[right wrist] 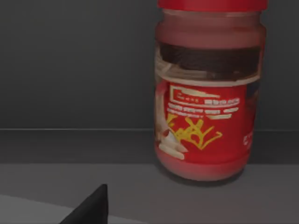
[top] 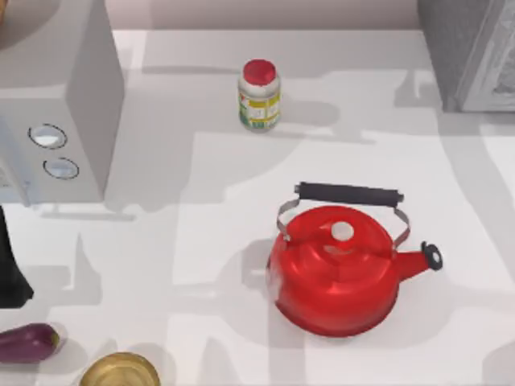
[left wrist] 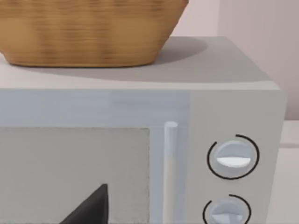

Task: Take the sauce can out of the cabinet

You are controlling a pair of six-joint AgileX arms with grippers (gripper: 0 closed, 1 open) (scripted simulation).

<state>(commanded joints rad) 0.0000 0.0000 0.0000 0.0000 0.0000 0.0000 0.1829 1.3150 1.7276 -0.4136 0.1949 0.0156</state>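
The sauce can (right wrist: 205,100), red with a red lid and a red label with yellow script, stands upright on the dark floor inside the cabinet (right wrist: 74,70). It is close in front of my right gripper (right wrist: 91,207), a dark part of which juts in short of the can without touching it. In the top view the cabinet (top: 471,52) is the dark grey box with a paler panelled front at the table's back right corner. My left arm (top: 12,269) is parked at the left edge, and its gripper (left wrist: 91,207) faces the microwave.
A red kettle (top: 338,269) with a black handle sits right of centre. Near the back stands a white jar (top: 259,96) with a red cap. The light grey microwave (top: 56,104) holds the back left, a wicker basket (left wrist: 88,30) on top. Front left lie an eggplant (top: 28,342) and a brass bowl (top: 119,371).
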